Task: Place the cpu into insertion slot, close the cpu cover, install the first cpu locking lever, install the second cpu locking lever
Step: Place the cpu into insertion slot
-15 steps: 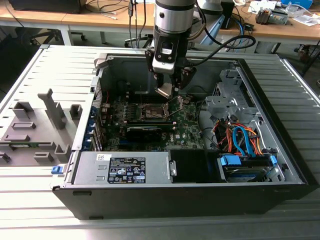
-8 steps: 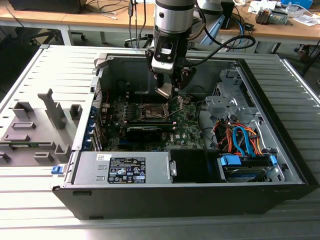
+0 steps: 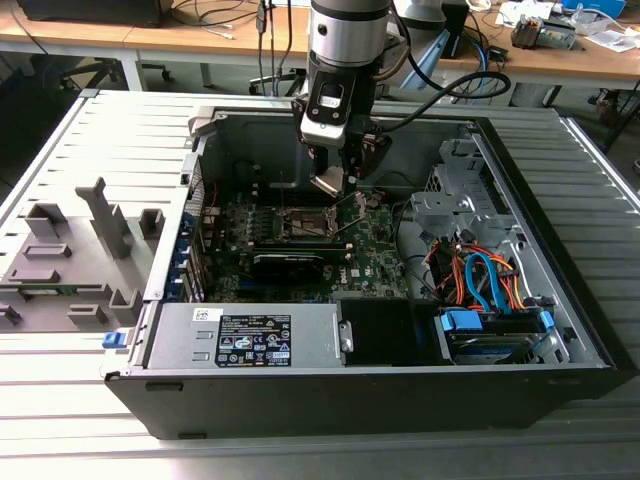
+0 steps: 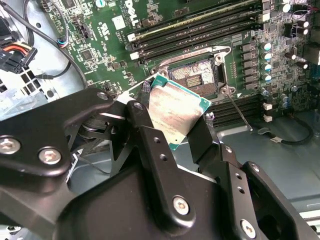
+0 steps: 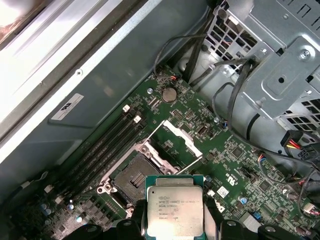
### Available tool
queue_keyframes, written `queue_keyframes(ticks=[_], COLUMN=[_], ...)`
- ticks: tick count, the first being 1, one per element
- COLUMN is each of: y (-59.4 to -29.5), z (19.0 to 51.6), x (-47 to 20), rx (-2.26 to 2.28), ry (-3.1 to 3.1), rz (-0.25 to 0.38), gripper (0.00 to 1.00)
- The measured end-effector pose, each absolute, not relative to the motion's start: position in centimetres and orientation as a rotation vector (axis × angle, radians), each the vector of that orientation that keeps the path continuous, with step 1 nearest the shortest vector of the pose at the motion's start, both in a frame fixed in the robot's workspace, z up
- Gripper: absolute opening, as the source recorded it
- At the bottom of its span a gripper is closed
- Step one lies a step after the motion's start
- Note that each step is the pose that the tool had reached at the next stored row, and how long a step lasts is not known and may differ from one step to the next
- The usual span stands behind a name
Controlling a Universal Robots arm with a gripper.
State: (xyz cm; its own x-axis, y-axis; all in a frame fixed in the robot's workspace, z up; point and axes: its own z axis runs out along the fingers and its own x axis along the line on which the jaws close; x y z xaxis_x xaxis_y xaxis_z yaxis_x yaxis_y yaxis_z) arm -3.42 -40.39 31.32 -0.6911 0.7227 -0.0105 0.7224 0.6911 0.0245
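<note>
Gripper (image 4: pixel 170 120) clenched on the cpu (image 5: pixel 175 212) by its edges, clear above the board (image 4: pixel 100 45). In the exterior view the insertion slot (image 3: pixel 298 222) lies at seven o'clock of it, apparently uncovered. Seating calls for a level, corner-matched, gentle descent.

You see the small square cpu (image 5: pixel 174 212) topped in silver-grey metal, brushed and softly shiny (its rim is green laminate). The black gripper fingers (image 4: pixel 150 145) holding it look like matt metal with bright screws (image 4: pixel 180 204). The square insertion slot (image 5: pixel 131 181) has a glossy metal frame on green lacquered circuit board (image 5: pixel 240 167)
</note>
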Motion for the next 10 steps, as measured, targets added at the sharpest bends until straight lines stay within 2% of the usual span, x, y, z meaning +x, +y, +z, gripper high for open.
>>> queue_keyframes(ticks=[10], y=[-40.39], z=[31.32], x=[-3.42], rx=[1.264], ry=[2.854], rz=[0.025], gripper=[0.54])
